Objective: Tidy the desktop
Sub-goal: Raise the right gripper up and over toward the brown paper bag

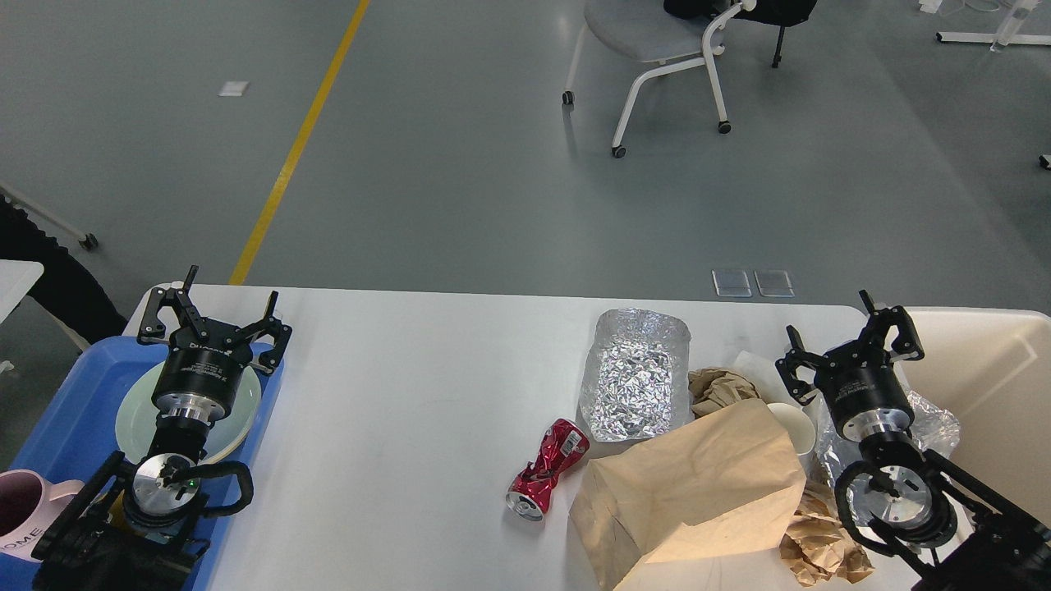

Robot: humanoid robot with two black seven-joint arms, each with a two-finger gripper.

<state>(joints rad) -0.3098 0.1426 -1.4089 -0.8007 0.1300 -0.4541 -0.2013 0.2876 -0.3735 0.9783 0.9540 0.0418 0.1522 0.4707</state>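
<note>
Nearest, the bag (698,484) sprawls left of the right fingers (850,345), which are spread and empty; grab it carelessly and the cup (795,427) tucked against it could tip. The can (546,469), further left, may roll. Left fingers (215,316), apart, hover over the plate (135,414). The desk (410,394) spans beneath both, foil (636,373) beyond.

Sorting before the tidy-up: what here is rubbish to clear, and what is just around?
To clear from the desktop:
crushed red can
foil tray
brown paper bag
paper cup

Just around:
blue tray
plate
pink mug
beige bin
chair
</note>
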